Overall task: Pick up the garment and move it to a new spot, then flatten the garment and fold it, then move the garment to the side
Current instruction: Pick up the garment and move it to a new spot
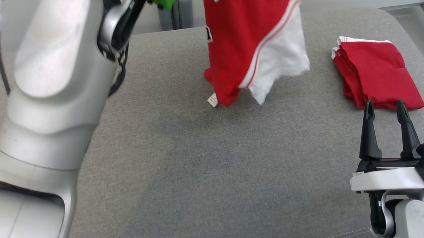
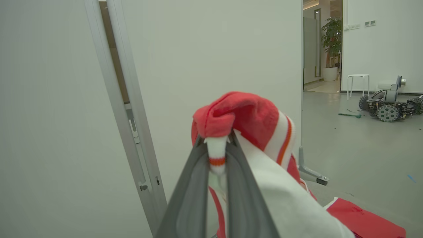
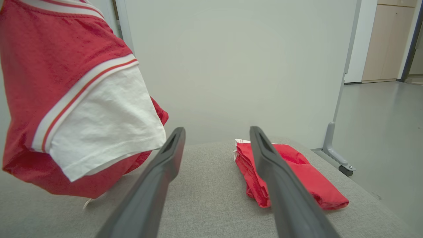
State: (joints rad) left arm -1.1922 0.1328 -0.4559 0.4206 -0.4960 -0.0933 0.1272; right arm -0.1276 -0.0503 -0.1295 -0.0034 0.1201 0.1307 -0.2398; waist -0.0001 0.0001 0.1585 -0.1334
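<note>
Grey fabric-covered table (image 1: 196,167), rounded corners, stitched seam near the front edge. Behind it a pale partition panel (image 2: 214,49) in a light metal frame (image 2: 142,155), with a caster foot (image 3: 332,148) on the smooth grey floor (image 2: 363,148). Further back: white stool (image 2: 358,81), potted plant (image 2: 332,33) by a doorway, small wheeled machine (image 2: 386,105) on the floor. Wooden cabinet (image 3: 383,43) off to one side. Even indoor light.

Garment (image 1: 235,46) hangs over table (image 1: 196,167), folded stack (image 1: 375,75) to its right
</note>
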